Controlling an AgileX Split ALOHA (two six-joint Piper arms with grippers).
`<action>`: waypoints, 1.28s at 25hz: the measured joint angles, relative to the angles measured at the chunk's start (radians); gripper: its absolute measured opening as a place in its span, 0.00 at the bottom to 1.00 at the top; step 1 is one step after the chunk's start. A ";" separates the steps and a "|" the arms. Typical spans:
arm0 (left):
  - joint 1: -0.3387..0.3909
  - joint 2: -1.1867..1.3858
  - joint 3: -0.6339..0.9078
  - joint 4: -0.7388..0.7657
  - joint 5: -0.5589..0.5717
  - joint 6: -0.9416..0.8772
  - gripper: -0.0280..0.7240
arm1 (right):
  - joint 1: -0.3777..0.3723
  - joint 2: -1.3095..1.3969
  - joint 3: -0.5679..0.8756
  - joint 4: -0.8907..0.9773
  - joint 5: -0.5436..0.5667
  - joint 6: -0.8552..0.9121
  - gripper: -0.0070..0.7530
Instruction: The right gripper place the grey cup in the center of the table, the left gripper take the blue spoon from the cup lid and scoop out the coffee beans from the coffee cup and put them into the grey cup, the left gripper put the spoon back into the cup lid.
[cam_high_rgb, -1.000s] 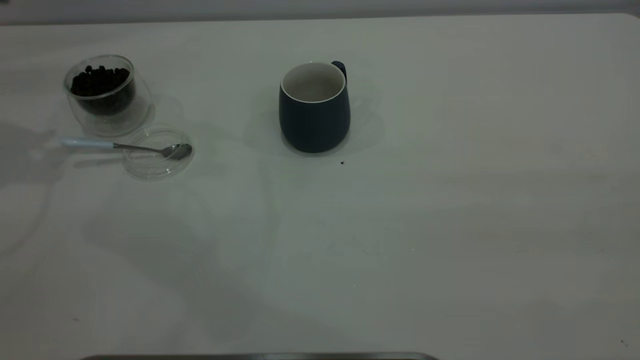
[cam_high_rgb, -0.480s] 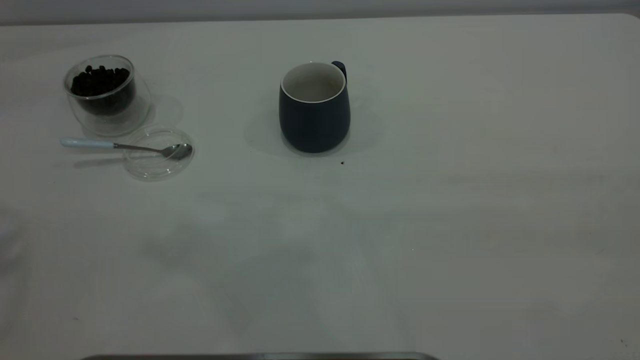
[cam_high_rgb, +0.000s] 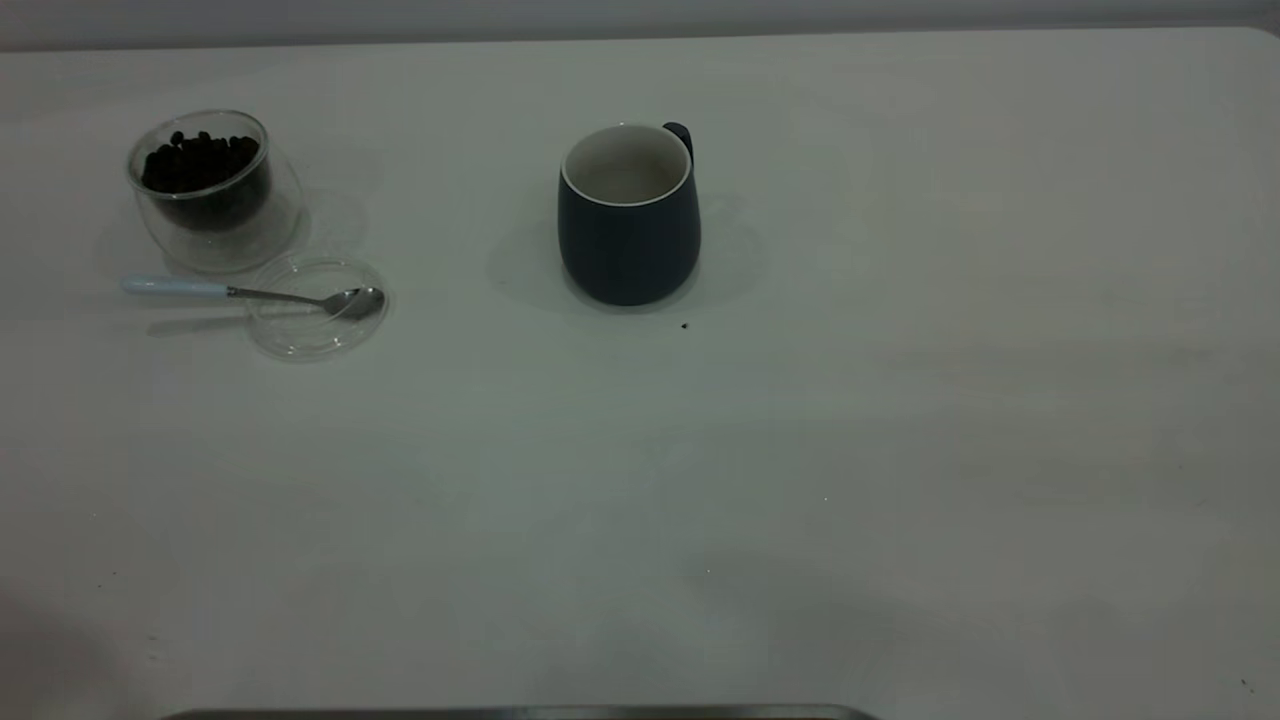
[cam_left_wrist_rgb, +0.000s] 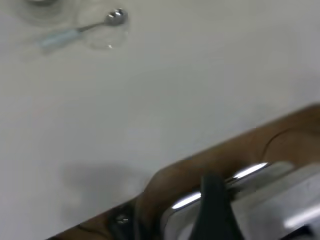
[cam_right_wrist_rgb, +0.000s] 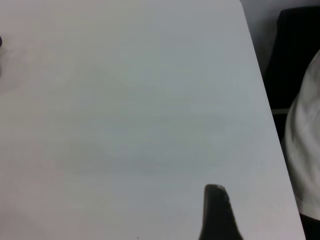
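The grey cup stands upright near the middle of the table, handle at the back. The coffee cup holds coffee beans at the far left. The cup lid lies just in front of it. The blue spoon rests with its bowl in the lid and its handle pointing left. The spoon and lid show far off in the left wrist view. My left gripper hangs over the table's near edge. My right gripper is above bare table near its right edge. Neither shows in the exterior view.
A small dark speck lies just in front of the grey cup. A brown table edge with a metal rail shows in the left wrist view. A white cloth lies beyond the table's right edge.
The arm shadows on the left and front of the table have slid toward the near edge and faded. The cups, lid and spoon have not moved.
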 joint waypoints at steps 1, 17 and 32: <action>-0.034 -0.049 0.025 0.028 0.000 -0.018 0.82 | 0.000 0.000 0.000 0.000 0.000 0.000 0.61; -0.117 -0.571 0.238 0.306 -0.027 -0.368 0.82 | 0.000 0.000 0.000 0.000 0.000 0.000 0.61; -0.004 -0.768 0.397 0.344 -0.036 -0.368 0.82 | 0.000 0.000 0.000 0.000 0.000 0.000 0.61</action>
